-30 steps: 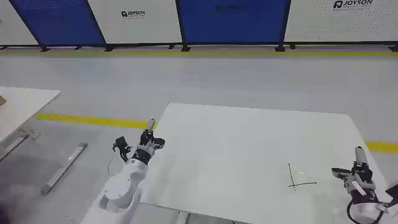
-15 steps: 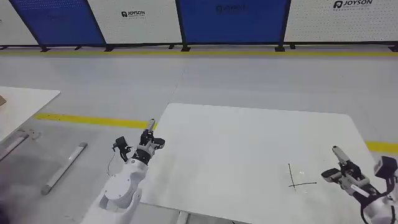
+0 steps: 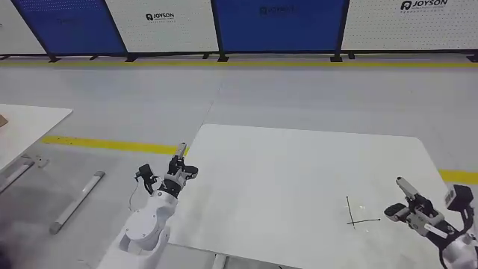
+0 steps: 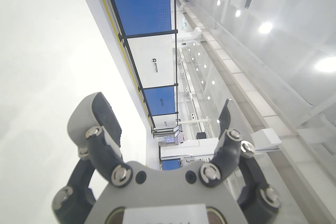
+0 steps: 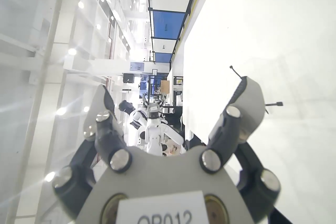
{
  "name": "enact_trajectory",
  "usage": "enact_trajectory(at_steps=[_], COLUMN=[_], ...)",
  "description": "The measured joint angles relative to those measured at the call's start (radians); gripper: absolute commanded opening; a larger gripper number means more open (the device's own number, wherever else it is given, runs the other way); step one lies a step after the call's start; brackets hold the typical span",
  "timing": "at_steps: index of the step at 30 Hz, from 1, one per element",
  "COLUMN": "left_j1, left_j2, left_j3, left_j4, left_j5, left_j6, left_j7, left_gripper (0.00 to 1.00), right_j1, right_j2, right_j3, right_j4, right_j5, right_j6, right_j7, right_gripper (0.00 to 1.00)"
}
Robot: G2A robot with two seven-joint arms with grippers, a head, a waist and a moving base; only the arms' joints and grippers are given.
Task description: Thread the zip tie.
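**Top view:** The left gripper (image 3: 168,162) hangs at the left edge of the white table (image 3: 299,157), its fingers spread and nothing between them. The right gripper (image 3: 398,198) sits over the table's right side, equally splayed and equally empty-handed. Two thin black ties lie flat on the tabletop in a rough cross, the first zip tie (image 3: 348,209) running away from the robot and the second zip tie (image 3: 364,221) running sideways (whether they actually touch cannot be told). Both lie near the right gripper on its inward side, and well apart from the left one.

**Left wrist view:** The left gripper (image 4: 165,108) stands wide open, its dark pads (image 4: 106,114) bare. The table (image 4: 39,25) stretches out beside one finger.

**Right wrist view:** The right gripper (image 5: 173,86) gapes wide and grips nothing. On the table (image 5: 262,12), the square head of the first zip tie (image 5: 234,70) shows just past one fingertip. The second zip tie (image 5: 274,104) pokes out from behind the same finger.
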Motion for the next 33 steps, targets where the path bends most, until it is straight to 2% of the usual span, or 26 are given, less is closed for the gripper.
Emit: enact_trajectory(at_steps=[4, 7, 10, 16, 29, 33], left_j1=[0.000, 0.000, 0.000, 0.000, 0.000, 0.000], left_j2=[0.000, 0.000, 0.000, 0.000, 0.000, 0.000], left_j3=[0.000, 0.000, 0.000, 0.000, 0.000, 0.000], left_j4=[0.000, 0.000, 0.000, 0.000, 0.000, 0.000], left_j5=[0.000, 0.000, 0.000, 0.000, 0.000, 0.000], left_j6=[0.000, 0.000, 0.000, 0.000, 0.000, 0.000], left_j7=[0.000, 0.000, 0.000, 0.000, 0.000, 0.000], left_gripper=[1.00, 1.00, 1.00, 1.00, 1.00, 1.00], right_j1=[0.019, 0.056, 0.116, 0.233, 0.240, 0.228], right_j2=[0.010, 0.020, 0.035, 0.055, 0.056, 0.063], right_j3=[0.052, 0.073, 0.063, 0.014, 0.012, 0.019], right_j4=[0.050, 0.104, 0.176, 0.327, 0.334, 0.318], right_j5=[0.041, 0.034, -0.027, -0.117, -0.117, -0.126], right_j6=[-0.020, 0.005, 0.042, 0.072, 0.072, -0.018], right_j7=[0.093, 0.148, 0.235, 0.370, 0.369, 0.401], right_gripper=[1.00, 1.00, 1.00, 1.00, 1.00, 1.00])
